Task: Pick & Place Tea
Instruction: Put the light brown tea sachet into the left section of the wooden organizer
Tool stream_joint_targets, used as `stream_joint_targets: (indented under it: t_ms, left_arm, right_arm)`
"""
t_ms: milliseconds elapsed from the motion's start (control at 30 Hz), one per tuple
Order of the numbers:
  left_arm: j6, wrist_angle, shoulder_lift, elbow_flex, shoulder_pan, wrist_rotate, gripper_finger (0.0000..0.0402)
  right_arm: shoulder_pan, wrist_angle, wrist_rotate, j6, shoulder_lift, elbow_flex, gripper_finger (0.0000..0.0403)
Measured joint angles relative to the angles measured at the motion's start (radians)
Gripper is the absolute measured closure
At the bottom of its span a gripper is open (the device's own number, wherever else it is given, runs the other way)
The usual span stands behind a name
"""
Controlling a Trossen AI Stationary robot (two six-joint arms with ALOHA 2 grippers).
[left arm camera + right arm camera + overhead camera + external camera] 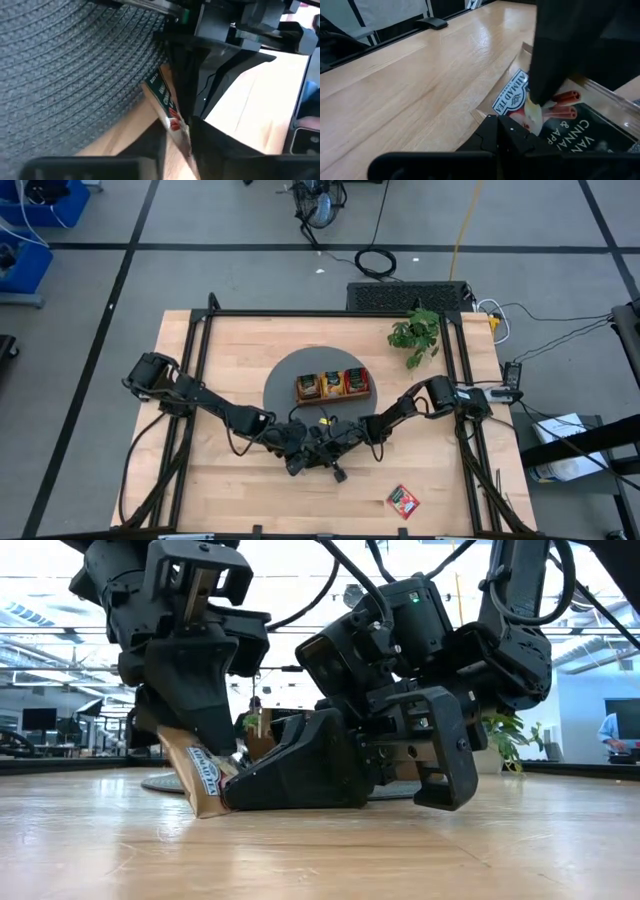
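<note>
Grey floor with dark tape lines surrounds a pale wooden table (250, 490) framed by black rails. High view: a round grey woven mat (285, 380) carries a brown wooden tray (332, 386) of three compartments, each filled with sachets whose prints are too small to be read. A small green plant (417, 333) stands near the far right corner. One red tea sachet (403, 500) lies flat by the near edge, well apart from both arms. The left gripper (300, 452) and the right gripper (338, 448) are met just in front of the mat; anything between them is hidden by the dark links.

Low view: a beige tea sachet (200, 777) with a blue-and-white printed label is seen tilted, its lower corner on the wood, its upper part covered by the left gripper (205, 740). The right gripper (240, 790) lies low, its wedge-shaped tip against the sachet.

Left wrist view: ribbed grey mat weave fills much of the frame. The sachet (164, 100) is seen edge-on; the left jaws are narrowed around it, apparently pinching its thin edge, though the contact is partly masked.

Right wrist view: glossy paper with "AHMAD TEA" printing is visible on the sachet (515, 97), partly covered by a dark finger (560, 55) of the other arm. The right jaws are closed, tip at the sachet's edge.
</note>
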Motion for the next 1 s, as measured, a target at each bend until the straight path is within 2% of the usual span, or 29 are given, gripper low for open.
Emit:
stream_joint_targets:
  t_ms: [200, 400, 633, 833, 933, 1000]
  left_arm:
    - [0.085, 0.003, 0.0, 0.001, 0.0, -0.031, 0.0393]
    - [0.122, 0.005, 0.0, 0.002, -0.031, -0.04, 0.0389]
    - [0.141, -0.005, -0.001, 0.004, -0.094, -0.117, 0.0395]
    - [0.264, -0.002, -0.026, 0.025, -0.158, -0.301, 0.0397]
    - [0.38, 0.024, -0.039, 0.049, -0.204, -0.46, 0.0398]
    - [0.456, 0.022, -0.04, 0.065, -0.238, -0.577, 0.0398]
  right_arm:
    - [0.005, 0.045, 0.026, 0.006, -0.001, -0.003, 0.0403]
    - [0.028, 0.028, 0.034, 0.007, -0.087, -0.029, 0.0403]
    - [0.042, 0.005, 0.059, -0.012, -0.332, -0.126, 0.0403]
    - [0.1, 0.025, 0.055, 0.043, -0.577, -0.241, 0.0403]
    - [0.145, 0.03, 0.066, 0.053, -0.67, -0.292, 0.0402]
    - [0.175, 0.029, 0.122, 0.055, -0.718, -0.321, 0.0397]
